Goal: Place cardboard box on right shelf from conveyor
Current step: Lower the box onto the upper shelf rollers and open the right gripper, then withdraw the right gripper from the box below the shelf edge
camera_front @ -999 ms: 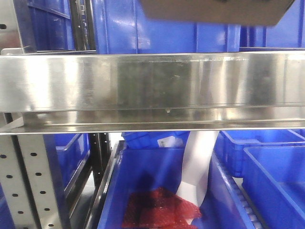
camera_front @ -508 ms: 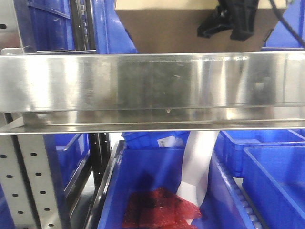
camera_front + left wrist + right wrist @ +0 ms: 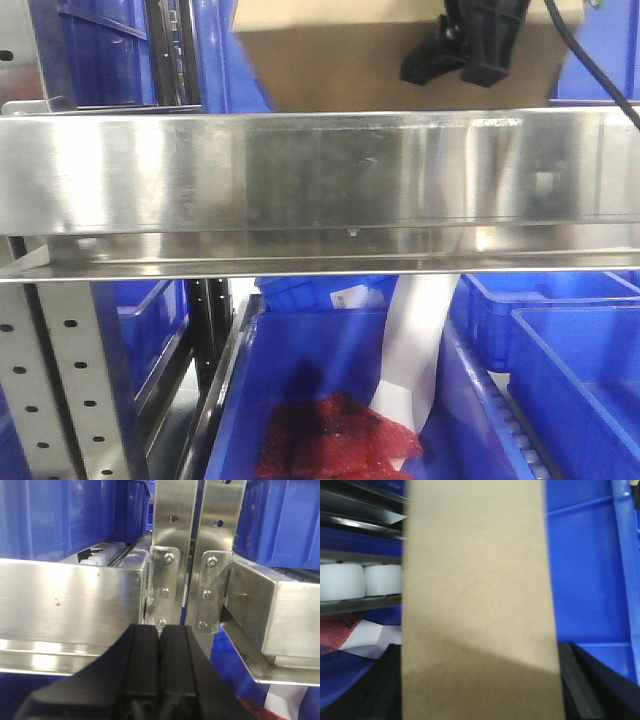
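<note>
The tan cardboard box (image 3: 330,60) hangs at the top of the front view, its lower edge hidden behind the right shelf's shiny steel lip (image 3: 320,170). My right gripper (image 3: 470,50) is shut on the box from the right side. In the right wrist view the box (image 3: 477,580) fills the middle, and the right gripper (image 3: 480,680) presses a black finger (image 3: 382,685) against each side of it. My left gripper (image 3: 160,630) is shut with nothing in it, facing bolted steel uprights (image 3: 172,555). The conveyor is out of view.
Blue bins (image 3: 350,50) stand on the shelf behind the box. Below the lip are more blue bins (image 3: 570,370), one holding a red mesh bag (image 3: 335,435) and white paper (image 3: 415,350). A perforated upright (image 3: 70,380) stands at the left. White rollers (image 3: 360,580) lie left of the box.
The box has come down from the top edge to the steel lip, and the right gripper has come into view with it. In the last half second both drifted slightly left.
</note>
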`<move>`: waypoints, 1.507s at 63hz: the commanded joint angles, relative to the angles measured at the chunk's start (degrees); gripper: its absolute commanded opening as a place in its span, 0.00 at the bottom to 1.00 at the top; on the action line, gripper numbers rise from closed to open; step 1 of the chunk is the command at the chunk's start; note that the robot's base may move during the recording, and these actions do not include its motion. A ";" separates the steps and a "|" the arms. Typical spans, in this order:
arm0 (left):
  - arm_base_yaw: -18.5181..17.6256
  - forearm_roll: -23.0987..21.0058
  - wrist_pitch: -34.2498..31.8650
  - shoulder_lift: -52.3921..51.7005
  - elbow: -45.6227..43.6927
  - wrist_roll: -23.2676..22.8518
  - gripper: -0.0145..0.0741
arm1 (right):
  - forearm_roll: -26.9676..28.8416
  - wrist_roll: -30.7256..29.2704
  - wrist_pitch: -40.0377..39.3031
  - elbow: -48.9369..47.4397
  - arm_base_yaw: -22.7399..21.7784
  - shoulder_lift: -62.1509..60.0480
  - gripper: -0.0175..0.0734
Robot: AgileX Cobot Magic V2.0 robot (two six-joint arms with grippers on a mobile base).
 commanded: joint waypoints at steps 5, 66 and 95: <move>-0.20 -0.37 -5.19 -0.69 -0.19 -0.29 0.03 | -0.30 0.50 -4.91 -2.30 -0.07 -2.08 0.86; -0.20 -0.37 -5.19 -0.69 -0.19 -0.29 0.03 | 31.14 2.37 8.61 -2.30 3.99 -14.60 0.86; -0.20 -0.37 -5.19 -0.69 -0.19 -0.29 0.03 | 19.96 46.49 9.38 -0.55 3.93 -25.02 0.29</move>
